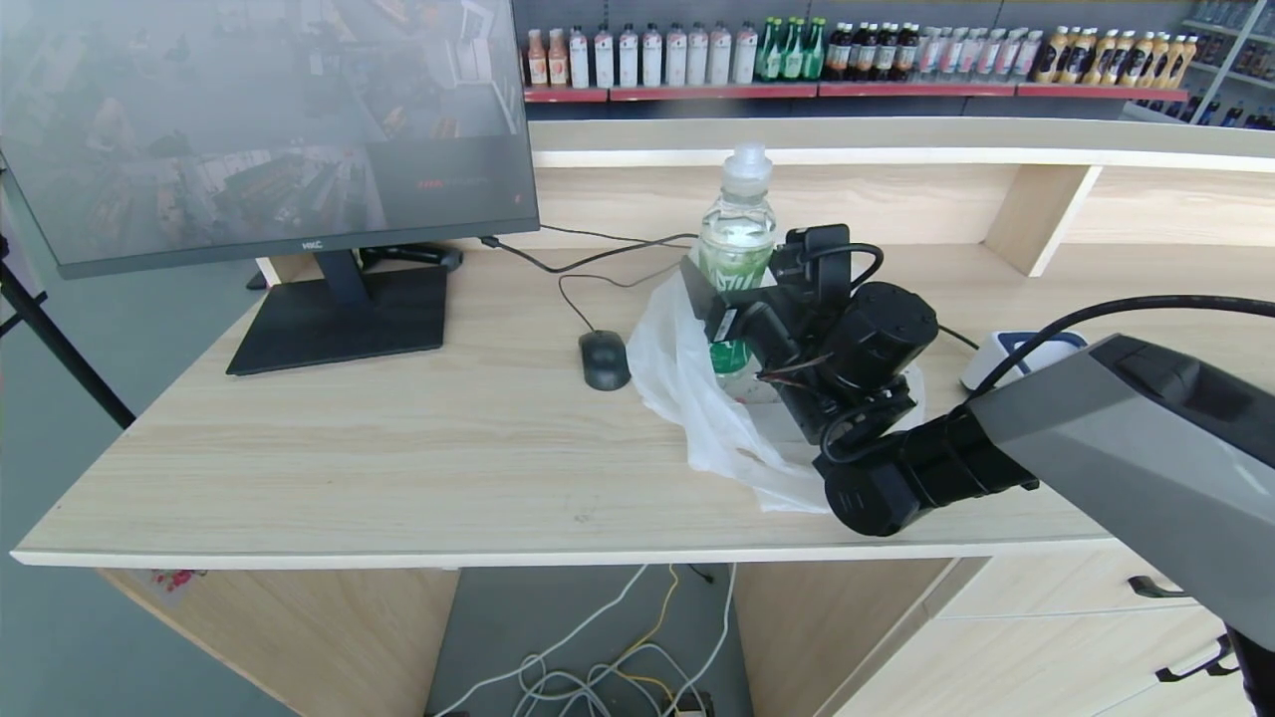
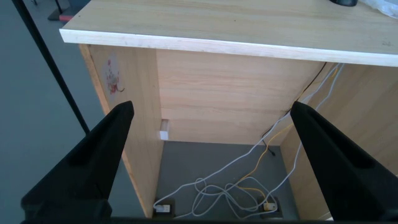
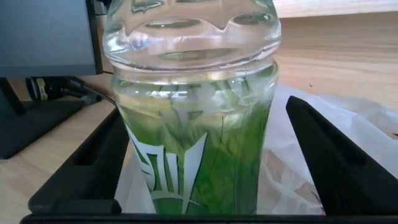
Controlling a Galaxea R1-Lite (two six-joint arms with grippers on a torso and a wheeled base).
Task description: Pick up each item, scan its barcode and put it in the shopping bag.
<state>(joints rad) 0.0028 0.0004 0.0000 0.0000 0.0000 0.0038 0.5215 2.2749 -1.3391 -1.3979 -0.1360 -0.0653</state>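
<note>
**Surface / room.** Light wood counter (image 1: 398, 468) w/ raised back ledge. At the robot's left stands a dark monitor (image 1: 269, 129) on a flat black base. A black mouse (image 1: 605, 359) lies near centre, its cable running back toward the monitor. A white scanner (image 1: 1016, 354) sits at the right, partly behind the right arm. Store shelves (image 1: 857, 50) behind the counter carry rows of drinks. Loose cables (image 2: 230, 186) lie on the floor under the counter.

**Item.** Bottle (image 1: 738, 234): clear plastic, pale cap, green label w/ white graphics, liquid inside. It is upright, lower part inside the mouth of the white plastic shopping bag (image 1: 697, 398), just right of the mouse.

**Tools.** Right gripper (image 3: 208, 106): fingers spread wide, one on each side of the bottle's body; a narrow gap shows at one finger, so not clamped. Left gripper (image 2: 211, 115): fingers apart, nothing between them, low in front of the counter's left front edge.
</note>
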